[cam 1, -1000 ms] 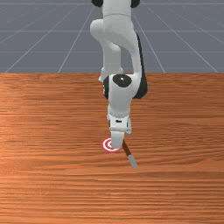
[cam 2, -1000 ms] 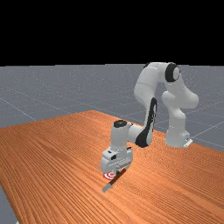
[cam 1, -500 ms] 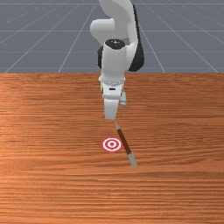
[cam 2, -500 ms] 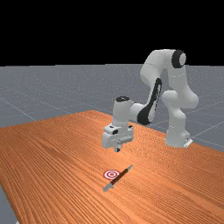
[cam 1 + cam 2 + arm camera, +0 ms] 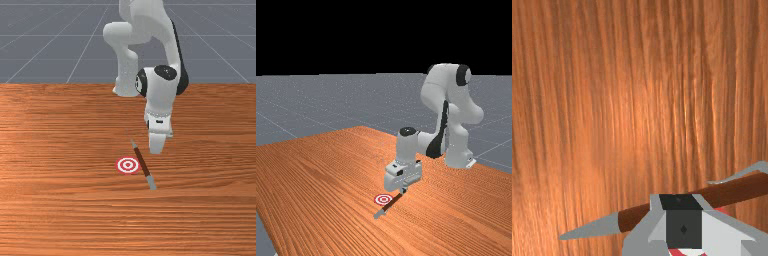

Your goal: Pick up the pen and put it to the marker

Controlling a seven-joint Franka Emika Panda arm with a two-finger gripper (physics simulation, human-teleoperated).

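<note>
The gripper (image 5: 403, 191) hangs low over the table (image 5: 60, 200); whether it is open or closed, I cannot tell. In the front view it is just to the right of the pen (image 5: 142, 162), and in the wrist view it hides part of the pen's brown barrel. I can't tell whether they touch. The pen lies slantwise on the wood, its grey pointed tip toward the arm (image 5: 161, 95) and its blunt grey end away from it. Just beside the barrel, on the front view's left, is the flat marker (image 5: 128, 165), ringed red and white.
</note>
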